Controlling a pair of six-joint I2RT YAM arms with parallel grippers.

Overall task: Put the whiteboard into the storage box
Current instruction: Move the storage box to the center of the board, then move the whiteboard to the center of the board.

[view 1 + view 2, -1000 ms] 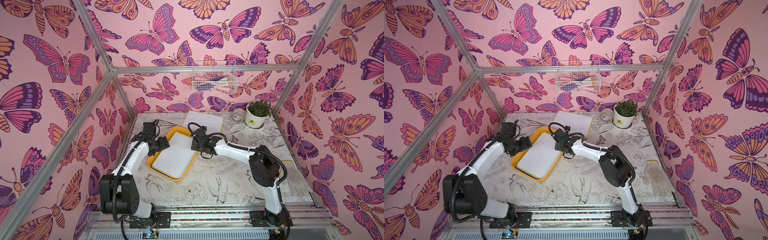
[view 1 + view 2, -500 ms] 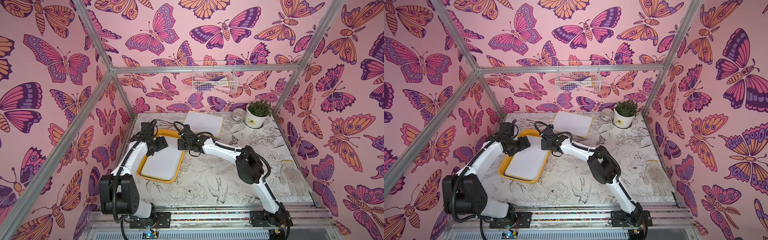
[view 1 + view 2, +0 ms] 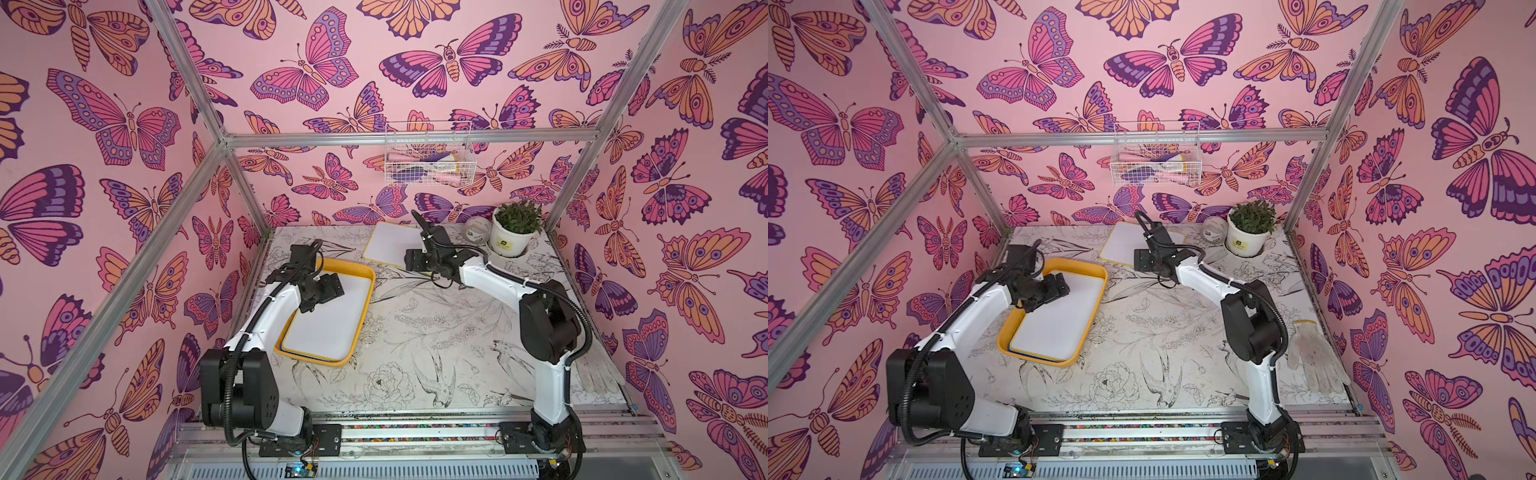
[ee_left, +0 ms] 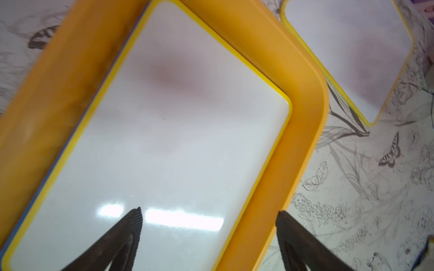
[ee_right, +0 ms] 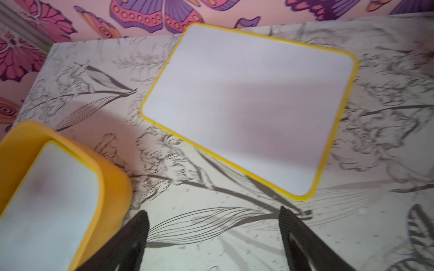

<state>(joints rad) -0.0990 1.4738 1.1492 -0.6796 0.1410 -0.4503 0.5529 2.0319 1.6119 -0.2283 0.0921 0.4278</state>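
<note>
1. Storage box (image 3: 365, 303) (image 3: 1098, 299): yellow-orange, low-rimmed, flat on the printed table (image 3: 415, 332).
2. First whiteboard (image 3: 332, 324) (image 4: 176, 140): yellow-framed, lying flat inside the storage box and covering most of its floor.
3. Second whiteboard (image 3: 388, 247) (image 5: 246, 105): yellow-framed, flat on the table just beyond the storage box's far right corner, apart from it.
4. Left gripper (image 3: 328, 287) (image 4: 209, 212): above the storage box's far end, jaws wide, holding nothing. 1 finger is over the first whiteboard, the other at the rim's outer edge.
5. Right gripper (image 3: 409, 259) (image 5: 213, 211): over bare table between the storage box and the second whiteboard, jaws wide, holding nothing.
6. Plant pot (image 3: 509, 241): well beyond the storage box, to its far right.
</note>
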